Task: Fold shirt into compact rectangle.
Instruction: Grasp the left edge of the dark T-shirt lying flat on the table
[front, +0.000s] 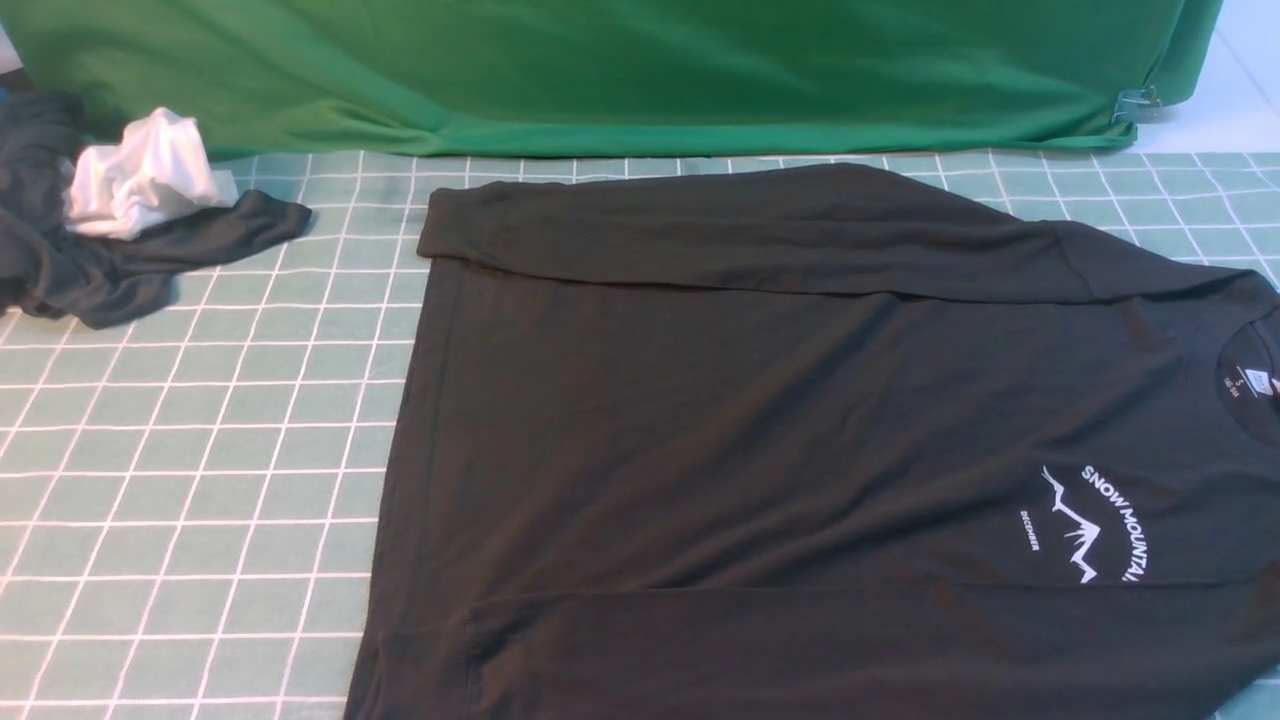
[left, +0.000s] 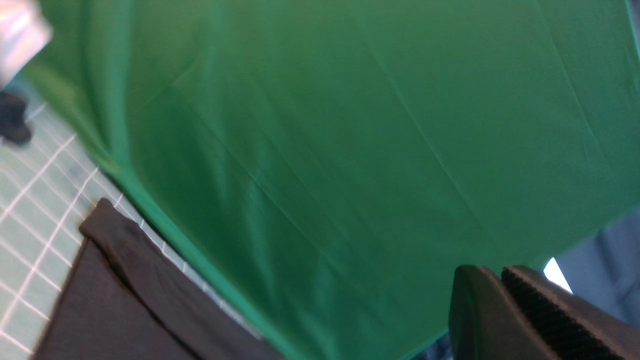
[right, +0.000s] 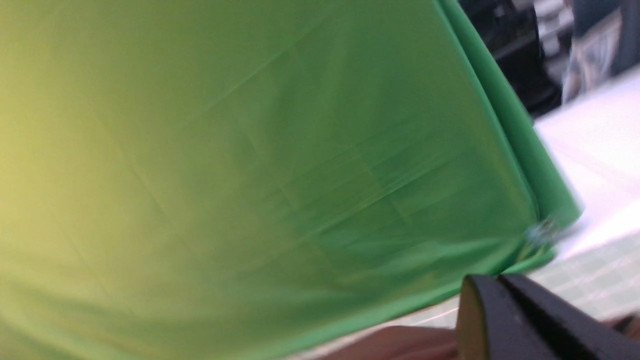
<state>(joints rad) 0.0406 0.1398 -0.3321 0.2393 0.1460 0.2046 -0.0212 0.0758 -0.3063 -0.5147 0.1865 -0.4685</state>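
The black long-sleeved shirt (front: 800, 450) lies flat on the checked table cover, collar and white neck label (front: 1255, 382) at the right. Its white "SNOW MOUNTAIN" print (front: 1095, 525) faces up. One sleeve is folded along the far edge and the other along the near edge. Neither gripper shows in the front view. In the left wrist view my left gripper (left: 500, 272) is shut and empty, held in the air and facing the green backdrop, with a shirt corner (left: 115, 300) below. My right gripper (right: 497, 280) is also shut with nothing between its fingers, above dark shirt fabric (right: 400, 342).
A dark grey garment (front: 100, 265) bunched with a white cloth (front: 140, 185) sits at the far left of the table. A green backdrop (front: 600, 70) hangs along the far edge, clipped at its right end (front: 1135, 103). Pale green checked cover (front: 200, 480) shows left of the shirt.
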